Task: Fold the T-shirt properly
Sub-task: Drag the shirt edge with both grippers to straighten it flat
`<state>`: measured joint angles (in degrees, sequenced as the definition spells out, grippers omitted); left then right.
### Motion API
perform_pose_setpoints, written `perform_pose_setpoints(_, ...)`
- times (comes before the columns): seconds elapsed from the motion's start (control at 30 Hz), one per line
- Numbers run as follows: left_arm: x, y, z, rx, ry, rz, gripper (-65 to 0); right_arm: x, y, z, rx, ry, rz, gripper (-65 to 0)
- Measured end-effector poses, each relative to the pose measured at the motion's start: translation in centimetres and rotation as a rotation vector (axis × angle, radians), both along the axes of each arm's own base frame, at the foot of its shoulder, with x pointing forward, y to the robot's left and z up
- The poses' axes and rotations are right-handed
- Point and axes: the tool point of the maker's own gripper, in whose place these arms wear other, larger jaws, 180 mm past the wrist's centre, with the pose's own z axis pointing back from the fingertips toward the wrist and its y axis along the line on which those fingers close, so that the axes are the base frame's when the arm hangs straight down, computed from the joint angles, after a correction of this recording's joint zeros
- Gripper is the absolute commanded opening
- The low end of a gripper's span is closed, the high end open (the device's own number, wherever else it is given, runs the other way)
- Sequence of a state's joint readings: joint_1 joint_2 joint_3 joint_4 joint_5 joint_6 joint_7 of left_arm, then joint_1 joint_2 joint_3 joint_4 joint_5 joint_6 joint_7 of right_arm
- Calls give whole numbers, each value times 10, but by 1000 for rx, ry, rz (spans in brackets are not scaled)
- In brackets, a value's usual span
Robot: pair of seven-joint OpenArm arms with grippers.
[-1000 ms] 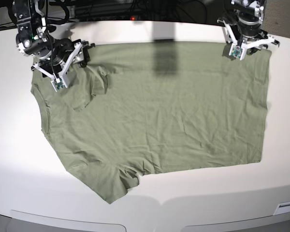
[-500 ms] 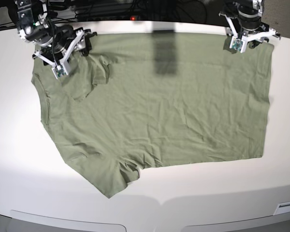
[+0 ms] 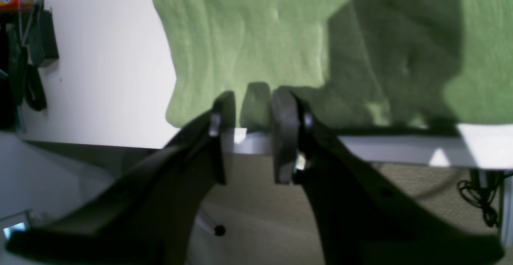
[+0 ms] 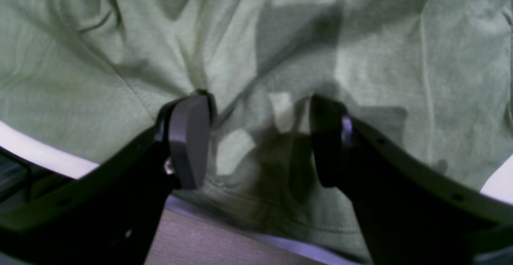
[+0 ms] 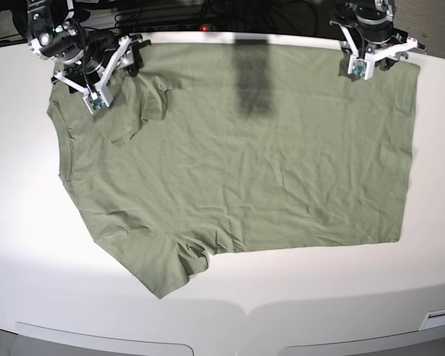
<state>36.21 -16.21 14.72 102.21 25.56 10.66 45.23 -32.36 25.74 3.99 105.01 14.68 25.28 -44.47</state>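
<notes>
T-shirt (image 5: 237, 156) lies spread nearly flat on the white table (image 5: 30, 245), its far edge right at the table's far edge, collar end toward my right arm's side. One sleeve sits folded in by the shoulder.

Left gripper (image 3: 253, 112) sits at the far hem corner, jaws narrowly parted with no fold of hem between the pads; I judge it not a pinch. Right gripper (image 4: 258, 134) stands over the bunched shoulder cloth, jaws wide apart, cloth between them but not clamped.

Risks as I judge them: the shirt already reaches the table's far edge, so any further pull that way could slide cloth over it. Neither side looks gripped; lifting now would leave the shirt lying. Right jaws may grab both layers plus the tucked sleeve.
</notes>
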Motion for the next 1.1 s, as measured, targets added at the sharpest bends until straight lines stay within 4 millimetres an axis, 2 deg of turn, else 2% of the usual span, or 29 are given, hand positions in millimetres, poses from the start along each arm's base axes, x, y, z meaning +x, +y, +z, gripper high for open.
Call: perform_pose_setpoints(1.1,-2,0,0,6,4,5,-478,-1,3,-1,3,6,-9,-264)
